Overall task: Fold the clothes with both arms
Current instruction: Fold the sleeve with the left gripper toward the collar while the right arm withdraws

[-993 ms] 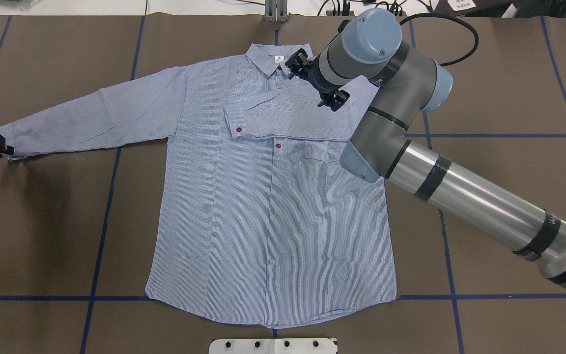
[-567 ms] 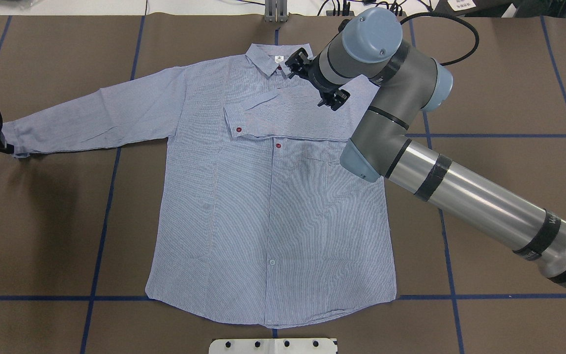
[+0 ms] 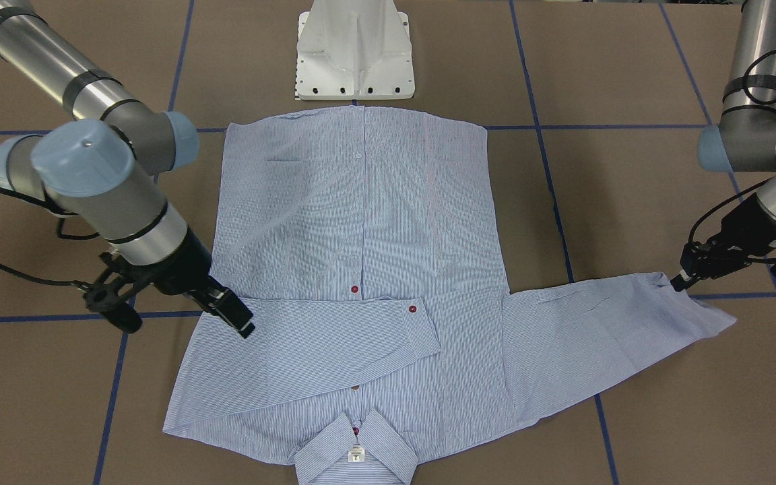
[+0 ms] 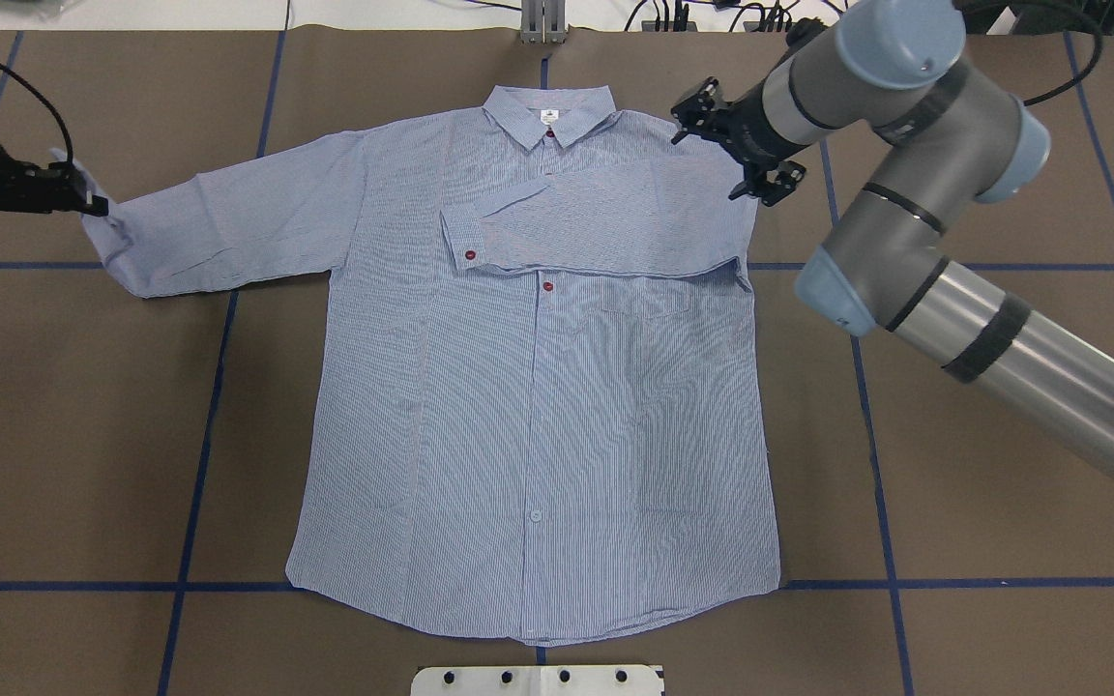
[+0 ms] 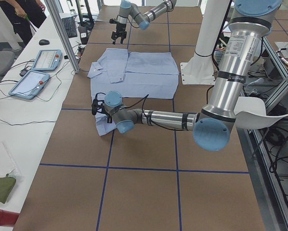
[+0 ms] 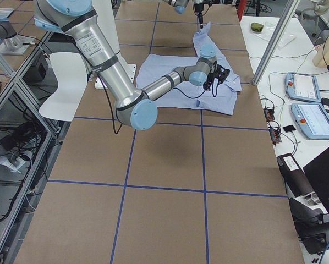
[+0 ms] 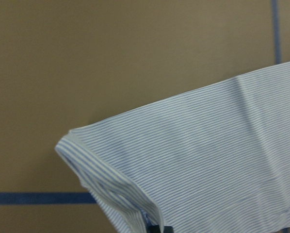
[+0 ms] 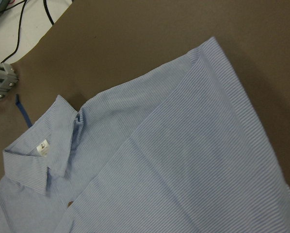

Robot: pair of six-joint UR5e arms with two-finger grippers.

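The shirt lies flat and face up in the middle of the table, collar on the far side. Its right sleeve is already folded across the chest.

Two things have changed in the last second. The left sleeve, which lay stretched out to the left, now has its cuff raised off the table and carried toward the far side. The left gripper has its fingers clamped on that cuff, and the wrist view shows the cloth hanging clear of the table. The right gripper, which was over the chest near the collar, has drawn back to the right shoulder edge. Its fingers are wide apart and hold nothing.

So the right sleeve's fold looks finished and released, and the left sleeve's fold is probably beginning. The cuff likely has to travel right, across the chest, to match the first.
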